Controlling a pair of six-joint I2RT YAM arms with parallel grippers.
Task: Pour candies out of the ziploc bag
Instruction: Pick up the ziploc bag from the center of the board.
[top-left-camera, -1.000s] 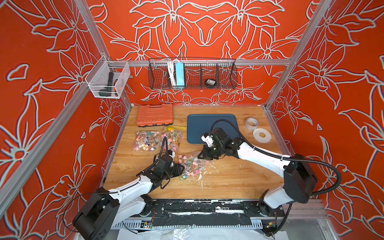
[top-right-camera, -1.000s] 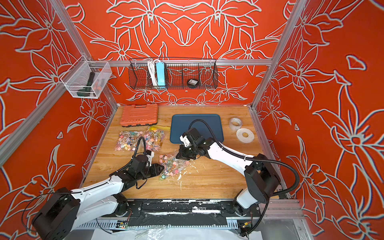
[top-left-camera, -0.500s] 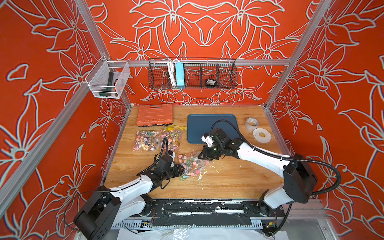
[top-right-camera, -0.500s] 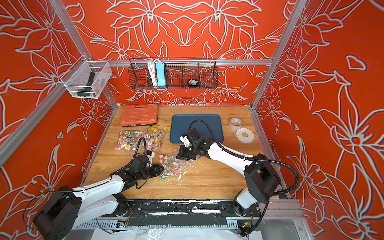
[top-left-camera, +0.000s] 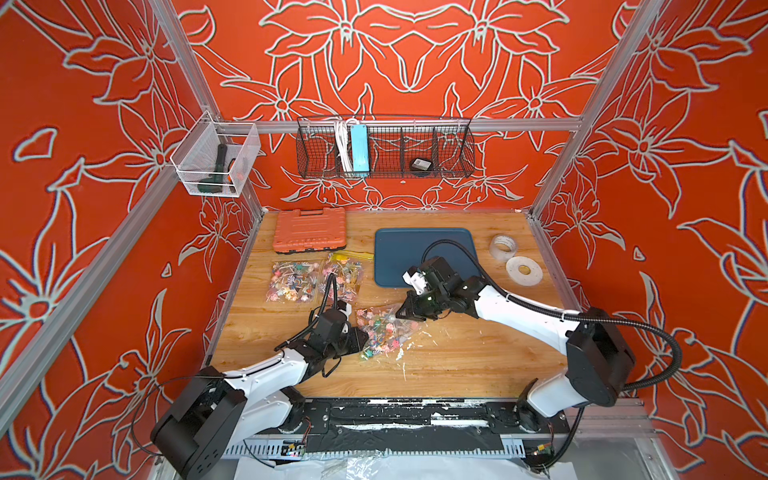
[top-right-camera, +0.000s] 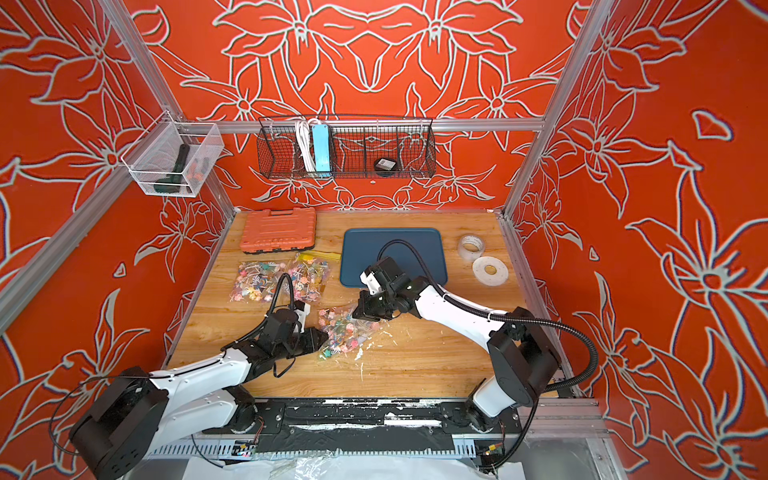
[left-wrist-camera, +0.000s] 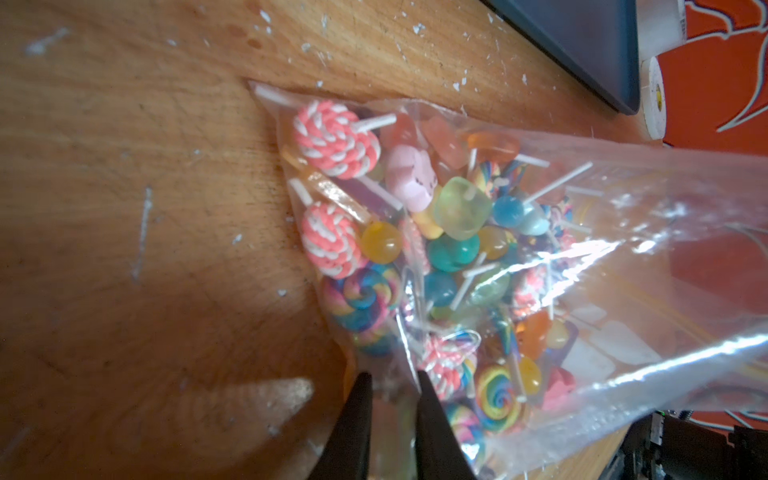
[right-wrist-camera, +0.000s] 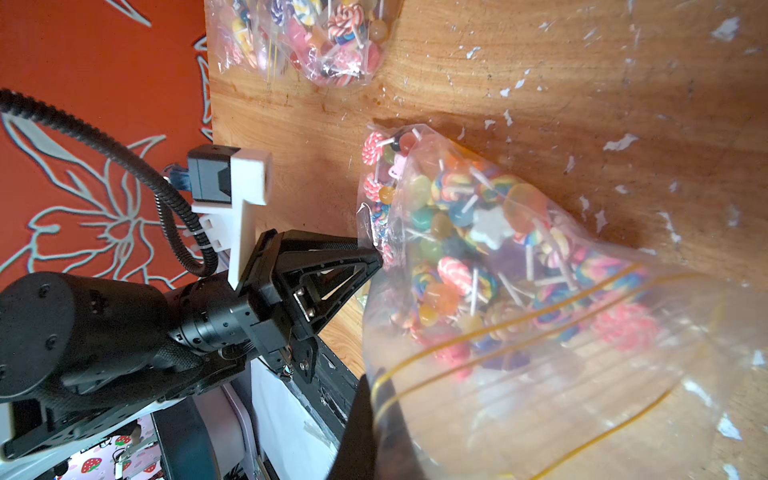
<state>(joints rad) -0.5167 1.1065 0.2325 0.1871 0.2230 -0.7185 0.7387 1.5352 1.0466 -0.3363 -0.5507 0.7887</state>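
Bag (top-left-camera: 384, 328) sits on the worktop (top-left-camera: 457, 365) just off the mat's (top-left-camera: 395, 257) near left corner, stretched between the two arms in both top views. Thin clear film, soft, no stiffness of its own, crinkly, glares. Slippery, I judge, so a pinch needs a fold or seam, not flat film. Light overall. The weight is all in the candies (left-wrist-camera: 453, 232), bunched at the sealed end, the end farther from the mat. Tiny lollipops: hard glossy balls, twisted pink-white and rainbow swirls, a white star, a pink block, all on thin white sticks. They are loose, so they should slide as one heap when the bag tips. Sticks could snag on the film or the zip (right-wrist-camera: 498, 345), two yellow lines across the end nearer the mat.

Right fingers (right-wrist-camera: 357, 436) are together, clamped on the zip end. Left fingers (left-wrist-camera: 353, 428) are nearly together at the sealed edge with a fold of film caught between them, candies just beside. Best holds, I judge, are the sealed bottom corners, where the film is doubled and nothing hard sits between the fingers. Cannot tell if the zip is open.

Worktop is matt wood grain dotted with white flecks (top-left-camera: 405, 370). Mat is dark blue, flat, with rounded corners. Two more full bags (top-left-camera: 291, 282) lie flat left of the mat, the closer one just beside it.
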